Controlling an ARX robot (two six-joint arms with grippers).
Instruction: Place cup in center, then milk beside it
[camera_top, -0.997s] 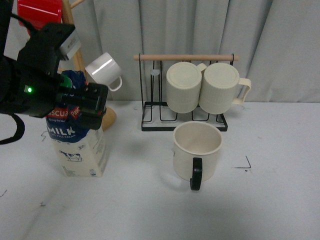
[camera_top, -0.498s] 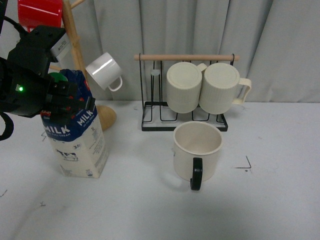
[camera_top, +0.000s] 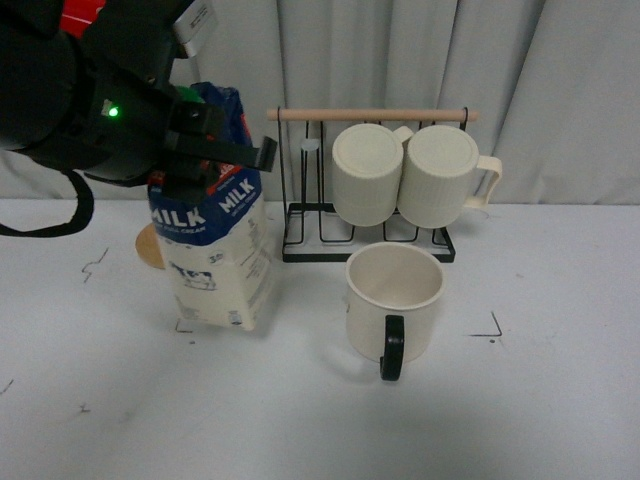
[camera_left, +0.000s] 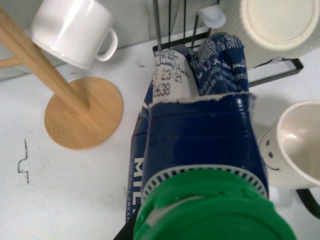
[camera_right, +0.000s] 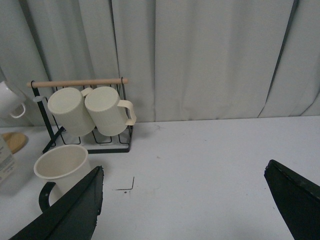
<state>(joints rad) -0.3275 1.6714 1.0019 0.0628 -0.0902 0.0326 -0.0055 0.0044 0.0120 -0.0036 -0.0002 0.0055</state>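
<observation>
Left jaws clamp the milk near its top — carton tilted, just left of the cup in the center. Right jaws wide apart, nothing btwn. Risk: tilted base may catch tabletop & topple milk onto cup.

Our left arm reaches in from the far left, and our left gripper is clamped around the top of the milk. Our right gripper hangs off to the right, its dark fingers spread wide with nothing between them.
</observation>
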